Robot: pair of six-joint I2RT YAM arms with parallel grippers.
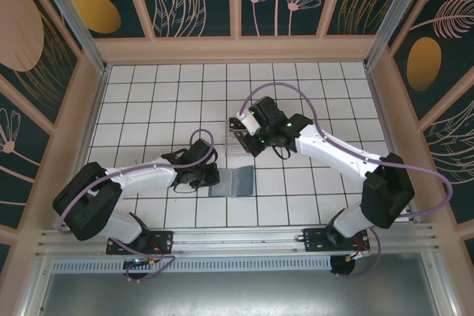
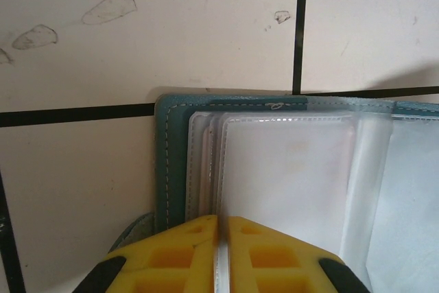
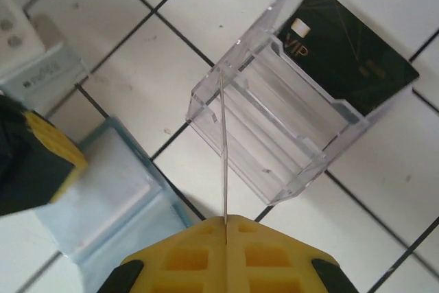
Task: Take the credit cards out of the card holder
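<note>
The left gripper (image 2: 221, 228) has its yellow jaws nearly together, pinched on the near edge of the card holder (image 2: 171, 162). The holder lies open and flat on the white-tiled counter (image 2: 137, 46), directly ahead of this gripper. It is a soft teal wallet with a stitched border. Its inside is layered with clear sleeves (image 2: 288, 169), which look pale and empty as far as can be seen. A thin strip of sleeve stands edge-on between the jaws.

To the right, the right gripper (image 3: 226, 228) is clamped on a thin card (image 3: 223, 156). The card is seen edge-on and runs straight out from the jaws. Its colour cannot be told.

The card's far end is over the near left corner of a clear plastic box (image 3: 206, 101). The box sits on the counter ahead of the right gripper and slightly to its right. It has stepped compartments. Its far compartment holds a black card (image 3: 343, 53) marked "VIP" with a small chip, leaning against the back wall. The nearer compartments look empty.
</note>
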